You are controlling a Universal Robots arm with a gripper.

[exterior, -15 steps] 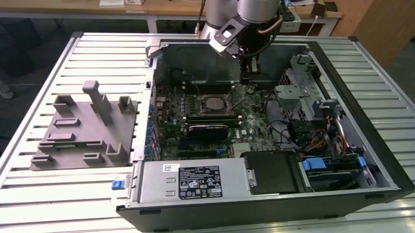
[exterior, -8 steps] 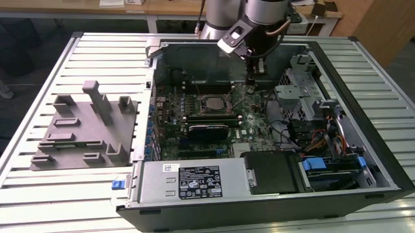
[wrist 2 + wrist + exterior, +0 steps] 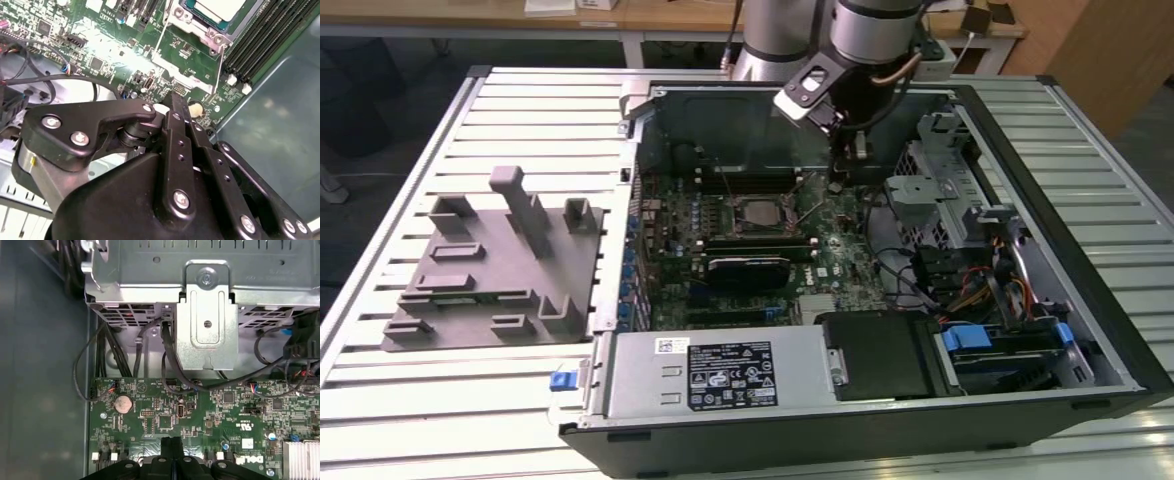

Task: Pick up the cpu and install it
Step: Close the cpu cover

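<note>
Gripper point(image 3: 176, 98) closed on nothing above the motherboard point(image 3: 125, 55); cpu point(image 3: 216, 7) lay nearby in its socket point(image 3: 212, 37).

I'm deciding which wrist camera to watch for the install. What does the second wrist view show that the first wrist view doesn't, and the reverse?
Second wrist view: the cpu, pale and silvery, sitting within the metal socket frame, with black memory slots beside it.
First wrist view: a round coin battery on the board, and a grey metal bracket with black cables around it.
Both wrist views: the green motherboard and the black end effector, closed with nothing in it.
</note>
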